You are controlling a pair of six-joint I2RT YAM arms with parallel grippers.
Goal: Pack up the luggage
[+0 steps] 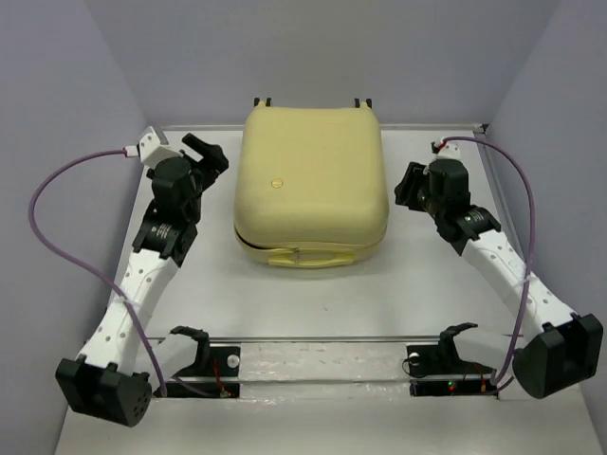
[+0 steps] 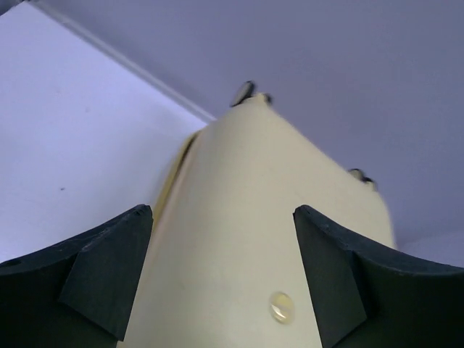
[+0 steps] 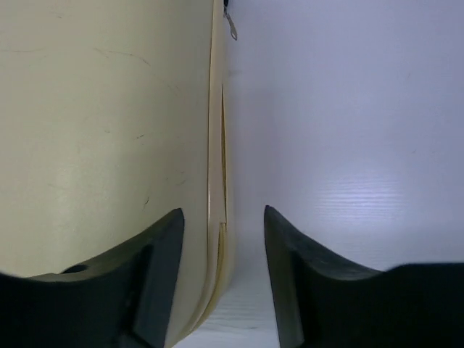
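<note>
The pale yellow luggage (image 1: 311,180) lies closed and flat on the table, handle (image 1: 302,257) toward me, black wheels (image 1: 263,100) at the far edge, and a small round emblem (image 1: 276,182) on the lid. My left gripper (image 1: 211,152) is open and empty just left of the shell's far left corner. In the left wrist view (image 2: 221,275) it looks across the lid (image 2: 239,217) and emblem (image 2: 281,307). My right gripper (image 1: 406,187) is open beside the right side. In the right wrist view (image 3: 223,268) its jaws stand either side of the shell's seam (image 3: 216,145).
The white table (image 1: 427,284) has grey walls at the back and sides. A metal rail (image 1: 322,339) with two black holders (image 1: 199,343) crosses the near edge. Purple cables (image 1: 57,199) loop beside each arm. A zipper pull (image 3: 230,27) hangs at the seam's far end.
</note>
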